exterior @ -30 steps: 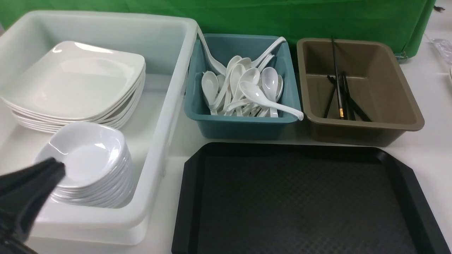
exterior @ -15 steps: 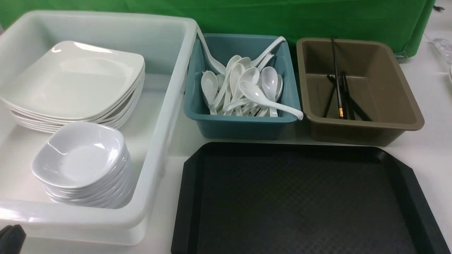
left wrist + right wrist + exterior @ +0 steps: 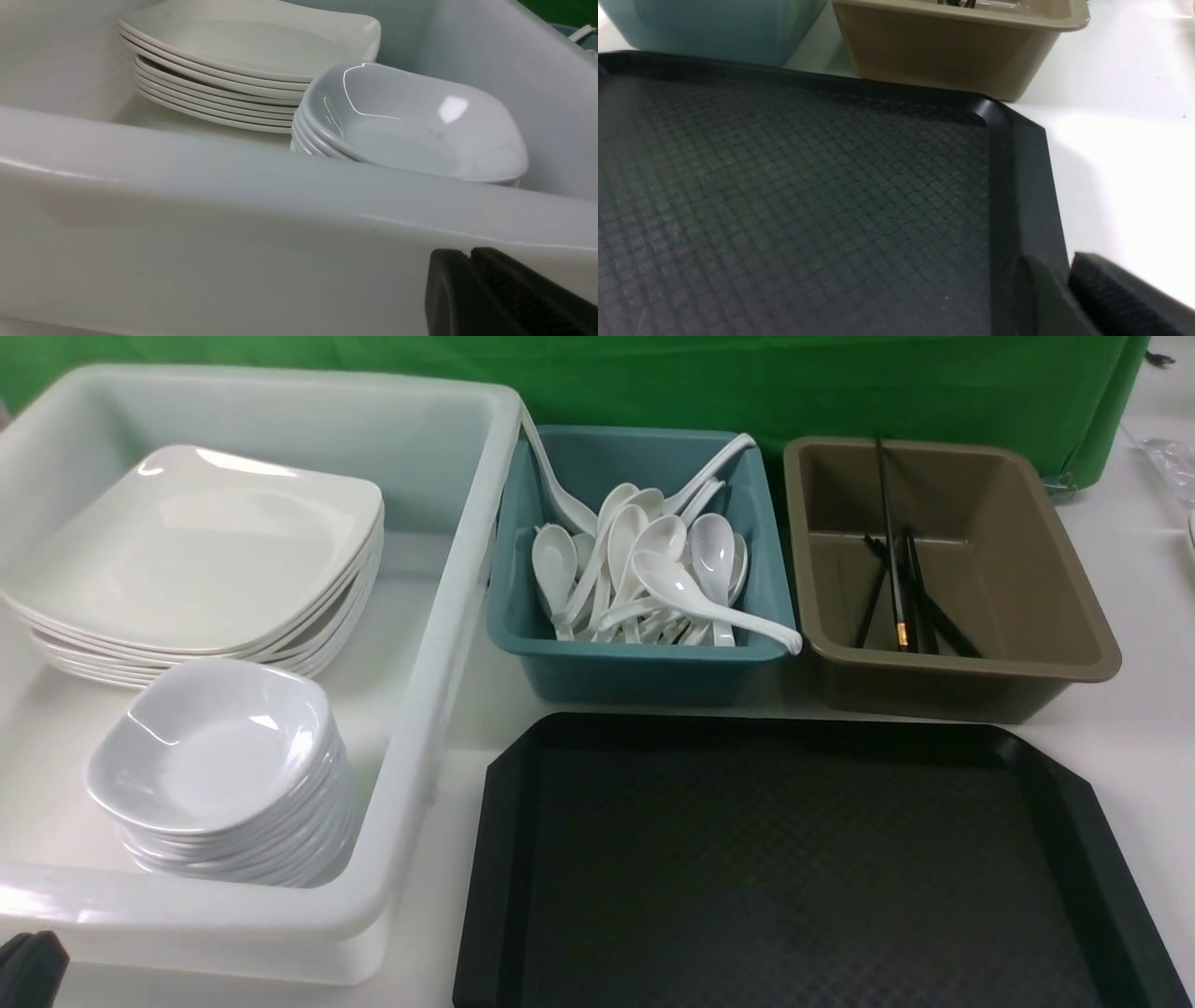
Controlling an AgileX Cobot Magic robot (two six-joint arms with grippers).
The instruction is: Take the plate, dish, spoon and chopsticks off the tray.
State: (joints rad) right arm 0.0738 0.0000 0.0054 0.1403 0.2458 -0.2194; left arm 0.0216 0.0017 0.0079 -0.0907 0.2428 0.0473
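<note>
Tray [image 3: 1055,803] bare | teal bin [image 3: 644,667]: spoons [image 3: 653,574] | brown bin [image 3: 1027,616]: chopsticks [image 3: 901,588]

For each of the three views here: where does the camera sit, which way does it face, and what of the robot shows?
Front: between the arms, facing forward over the tray and bins; only the left gripper tip shows.
Left wrist: outside the white tub, facing its stacked plates; shut gripper at the edge.
Right wrist: low over the tray's right corner; right gripper at the edge.
Shared: front and right wrist both show the tray and brown bin.
</note>
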